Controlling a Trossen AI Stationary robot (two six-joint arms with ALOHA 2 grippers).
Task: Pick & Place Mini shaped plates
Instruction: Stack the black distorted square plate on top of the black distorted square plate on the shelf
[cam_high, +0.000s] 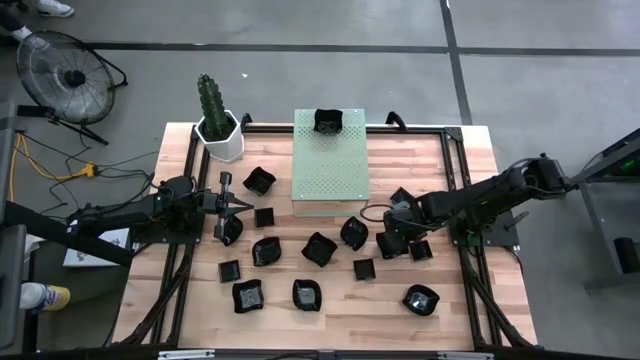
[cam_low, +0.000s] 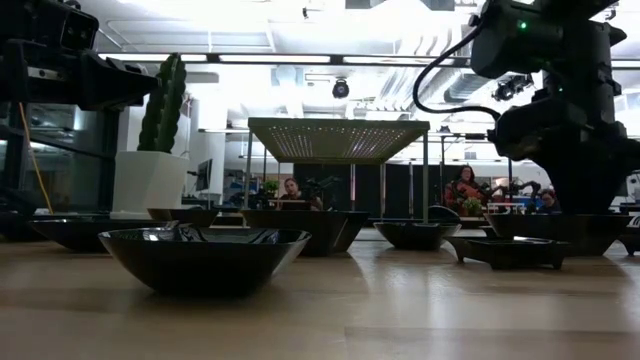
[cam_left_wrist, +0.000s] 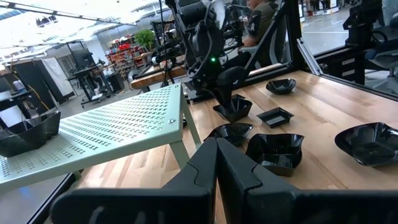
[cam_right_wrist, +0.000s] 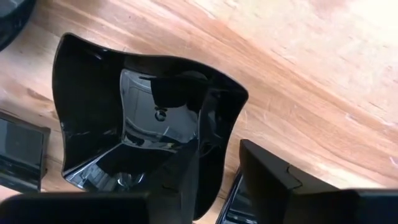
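Right under my right pincer (cam_right_wrist: 217, 180), a wavy black dish (cam_right_wrist: 134, 118) sits on the wood, one finger inside its rim, one outside, jaws part-open. From above, my left pincer (cam_high: 238, 206) waits pinched shut beside scattered dishes (cam_high: 319, 248).

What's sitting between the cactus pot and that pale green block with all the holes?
Seen from above, only wooden table and a black frame rail lie between the cactus pot and the green block. The nearest black dish sits below that gap, not in it.

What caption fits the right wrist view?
Right gripper straddling the rim of a wavy black dish on the wooden table.
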